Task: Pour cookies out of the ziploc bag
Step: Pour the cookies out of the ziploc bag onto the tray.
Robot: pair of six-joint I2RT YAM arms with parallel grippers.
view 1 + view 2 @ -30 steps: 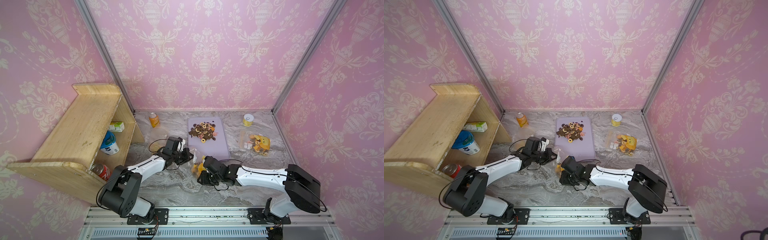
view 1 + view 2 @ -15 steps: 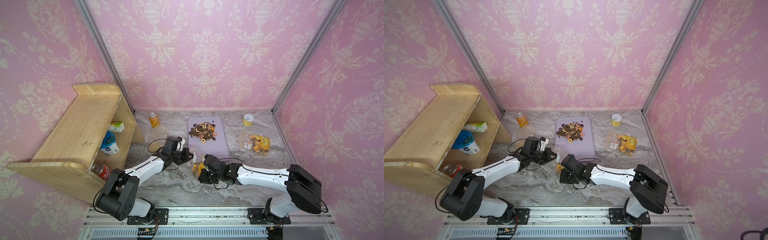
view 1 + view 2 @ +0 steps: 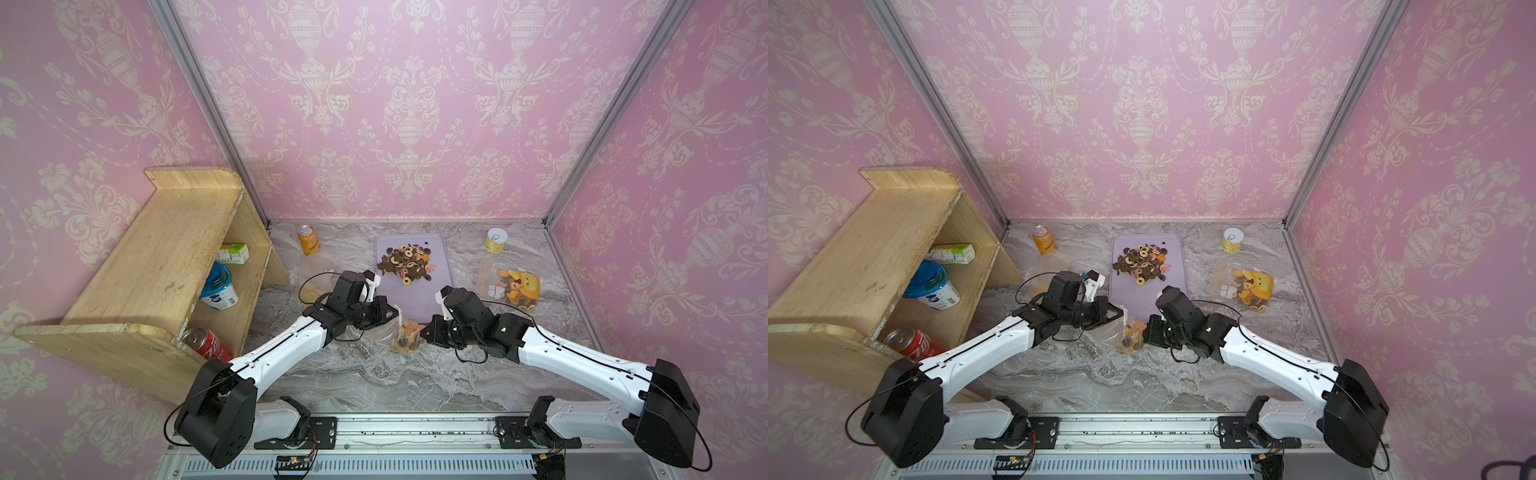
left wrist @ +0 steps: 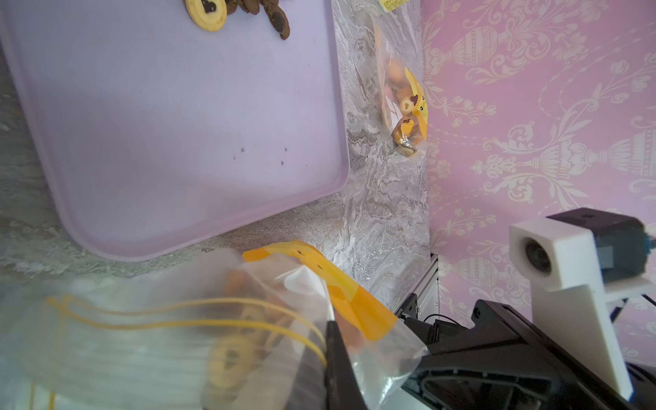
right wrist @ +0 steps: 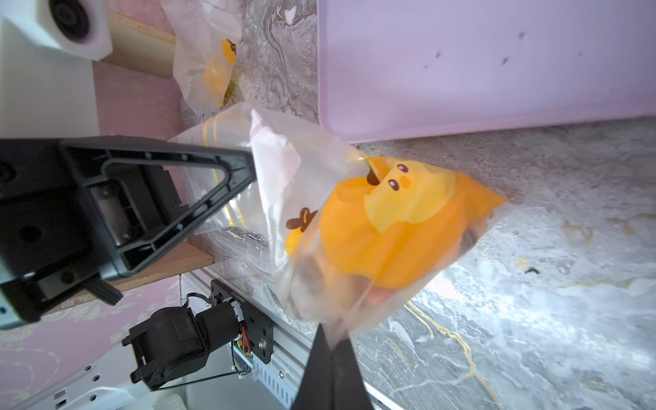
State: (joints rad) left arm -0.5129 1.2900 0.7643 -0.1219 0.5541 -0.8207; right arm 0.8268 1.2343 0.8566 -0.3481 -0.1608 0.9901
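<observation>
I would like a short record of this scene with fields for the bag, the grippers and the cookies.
bag: ziploc bag, between both grippers, before the tray
left gripper: shut on the ziploc bag
right gripper: shut on the ziploc bag
cookie pile: on the tray's far half
cookies in bag: some visible
second bag: right of tray

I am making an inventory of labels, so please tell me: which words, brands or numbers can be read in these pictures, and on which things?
No text can be read for sure.
Red can: white script, cut off, unreadable.
Orange can: print too small.
Yellow can: too small.
Carton: too small.
Tub: label blurred.
</observation>
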